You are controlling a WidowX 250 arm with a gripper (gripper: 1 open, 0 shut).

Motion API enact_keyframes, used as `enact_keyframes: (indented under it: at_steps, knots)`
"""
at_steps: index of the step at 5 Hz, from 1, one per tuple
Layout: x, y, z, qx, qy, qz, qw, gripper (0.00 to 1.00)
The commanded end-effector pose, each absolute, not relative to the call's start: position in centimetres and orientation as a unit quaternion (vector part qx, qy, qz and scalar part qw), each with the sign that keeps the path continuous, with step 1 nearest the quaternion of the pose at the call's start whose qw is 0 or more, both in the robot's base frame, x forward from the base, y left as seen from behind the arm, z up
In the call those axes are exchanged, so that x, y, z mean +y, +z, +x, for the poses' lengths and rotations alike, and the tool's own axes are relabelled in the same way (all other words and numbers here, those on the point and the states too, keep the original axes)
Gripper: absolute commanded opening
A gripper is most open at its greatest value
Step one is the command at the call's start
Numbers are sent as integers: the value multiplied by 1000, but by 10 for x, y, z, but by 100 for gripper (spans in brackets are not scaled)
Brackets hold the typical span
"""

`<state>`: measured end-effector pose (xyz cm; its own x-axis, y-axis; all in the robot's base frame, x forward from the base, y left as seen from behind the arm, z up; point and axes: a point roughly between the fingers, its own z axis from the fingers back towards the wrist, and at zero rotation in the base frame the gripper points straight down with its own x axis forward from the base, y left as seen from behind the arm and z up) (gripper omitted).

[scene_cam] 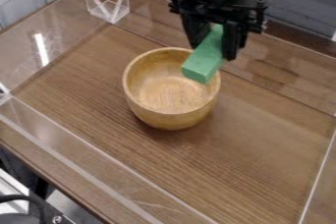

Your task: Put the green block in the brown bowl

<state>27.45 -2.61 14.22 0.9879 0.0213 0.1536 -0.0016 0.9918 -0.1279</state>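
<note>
1. Plainly, the gripper [217, 39] is clamped on the upper end of the green block [205, 56], which hangs tilted with its lower end over the far right part of the brown bowl [148, 111], apparently clear of the wood.
2. Held by one end and pointing down, the block looks set to drop inside the bowl.
3. Release seems premature; the block's low end sits above the hollow, not down in it.
4. Count: one green block, one bowl, one gripper, one small clear stand [106, 5] far back on the table [197, 174].

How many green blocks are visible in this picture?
1. The block is held in the fingers, tilted, over the bowl's right side.
</note>
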Motion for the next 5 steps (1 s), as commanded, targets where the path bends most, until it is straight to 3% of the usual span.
enact_keyframes:
  at_steps: [1,5]
  knots:
    - [-19,154,277,-106,12,-62,992,0]
    - [-5,127,276,-98,39,-47,993,0]
